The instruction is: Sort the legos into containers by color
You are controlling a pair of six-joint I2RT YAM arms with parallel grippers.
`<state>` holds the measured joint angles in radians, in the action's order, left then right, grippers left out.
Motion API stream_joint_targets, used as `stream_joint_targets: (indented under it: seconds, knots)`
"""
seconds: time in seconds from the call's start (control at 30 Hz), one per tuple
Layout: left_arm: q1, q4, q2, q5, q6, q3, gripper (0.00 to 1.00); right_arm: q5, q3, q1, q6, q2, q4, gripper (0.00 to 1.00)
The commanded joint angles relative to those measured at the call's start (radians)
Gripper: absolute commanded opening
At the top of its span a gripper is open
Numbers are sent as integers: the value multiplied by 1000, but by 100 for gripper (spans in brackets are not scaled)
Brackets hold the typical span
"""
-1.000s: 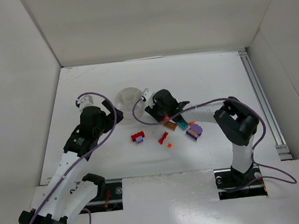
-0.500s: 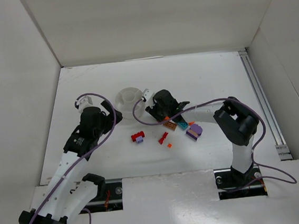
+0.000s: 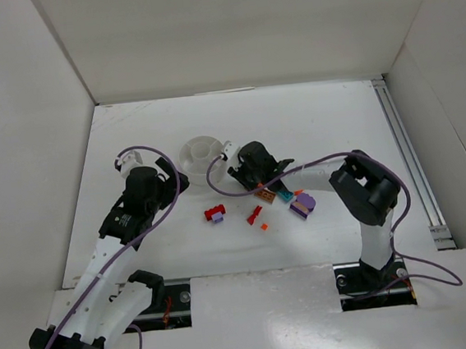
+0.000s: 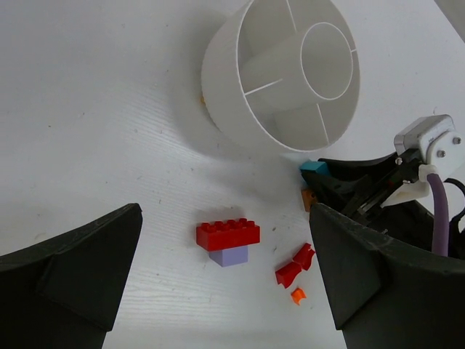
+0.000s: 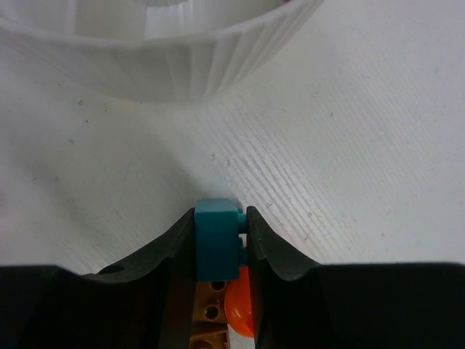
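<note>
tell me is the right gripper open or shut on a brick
Shut on the teal brick: in the right wrist view the right gripper has its two fingers pressed against the brick's opposite sides.

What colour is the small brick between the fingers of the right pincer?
Teal; the brick shows best in the right wrist view.

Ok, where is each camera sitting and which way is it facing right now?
Top external: above and behind the bases, looking down on the table; left arm and right arm show.
Left wrist: over the table, facing the white dish and red brick; open left gripper frames it.
Right wrist: low, facing the dish wall; right gripper clamps a teal brick.
Both wrist views share the dish.
</note>
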<state>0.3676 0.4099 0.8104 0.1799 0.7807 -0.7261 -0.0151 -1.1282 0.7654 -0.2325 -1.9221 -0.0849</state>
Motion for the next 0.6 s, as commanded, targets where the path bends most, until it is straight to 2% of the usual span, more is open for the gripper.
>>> stream_joint_targets:
  seconds: [0.0, 0.13, 0.27, 0.37, 0.57]
  knots:
    - [5, 0, -7, 21, 12, -19, 99, 12, 1, 8, -17, 99, -61, 32]
    - [5, 0, -7, 21, 12, -19, 99, 44, -8, 17, -100, 208, -72, 31]
    - [5, -9, -7, 21, 12, -19, 99, 141, -70, 46, -267, 259, -81, 30]
    - [5, -10, -7, 21, 12, -19, 99, 230, -119, 64, -356, 241, -81, 30]
    - [5, -10, -7, 21, 12, -19, 99, 325, -254, 74, -378, 141, -81, 30]
